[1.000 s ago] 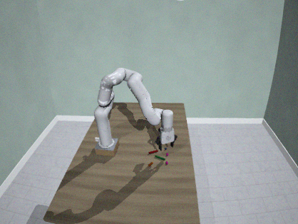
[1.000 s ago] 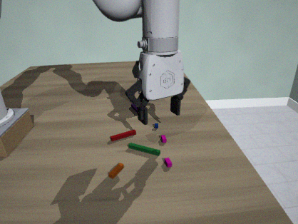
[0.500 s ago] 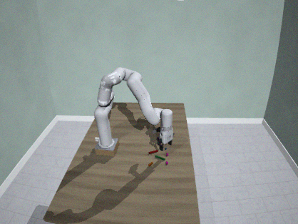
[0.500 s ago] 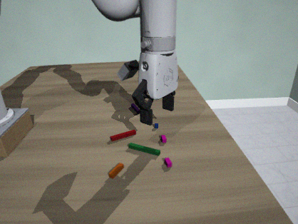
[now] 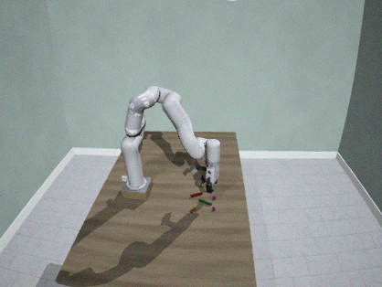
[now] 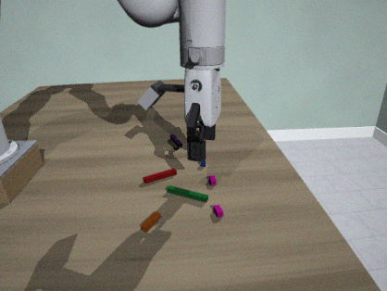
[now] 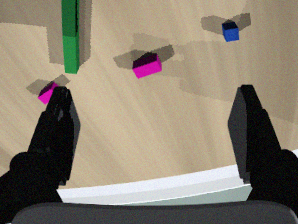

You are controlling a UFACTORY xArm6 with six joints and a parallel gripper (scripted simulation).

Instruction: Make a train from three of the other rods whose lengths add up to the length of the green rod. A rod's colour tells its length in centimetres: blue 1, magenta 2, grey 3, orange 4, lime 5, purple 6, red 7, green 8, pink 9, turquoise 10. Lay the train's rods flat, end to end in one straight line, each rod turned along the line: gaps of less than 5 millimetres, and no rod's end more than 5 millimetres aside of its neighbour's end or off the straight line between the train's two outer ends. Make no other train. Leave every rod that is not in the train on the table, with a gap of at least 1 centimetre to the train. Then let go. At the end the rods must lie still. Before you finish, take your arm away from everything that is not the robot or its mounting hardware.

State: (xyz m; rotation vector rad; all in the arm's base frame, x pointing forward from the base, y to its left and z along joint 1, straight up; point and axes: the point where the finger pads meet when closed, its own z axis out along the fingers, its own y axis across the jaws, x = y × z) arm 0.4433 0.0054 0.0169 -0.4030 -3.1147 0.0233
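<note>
A: "Item: magenta rod (image 5: 214, 197) (image 6: 212, 181) (image 7: 147, 66), location?"
B: "Towards the desk's (image 5: 243, 201) (image 6: 315, 206) (image 7: 150, 167) right-hand edge, top view."
A: "Handling?"
B: "Probably light, stiff; grip mid-length, flat sides."
A: "Gripper (image 5: 206, 184) (image 6: 203, 147) (image 7: 153, 104)?"
B: "Released, empty."

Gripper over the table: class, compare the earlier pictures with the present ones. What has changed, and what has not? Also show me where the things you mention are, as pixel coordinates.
The black two-fingered gripper (image 5: 206, 186) (image 6: 200, 153) (image 7: 153, 104) has turned about its upright axis, showing the exterior view its side instead of its broad face. It has taken hold of nothing. The long green rod (image 5: 205, 202) (image 6: 187, 194) (image 7: 71, 47) and short orange rod (image 5: 193, 210) (image 6: 151, 221) stayed put.
</note>
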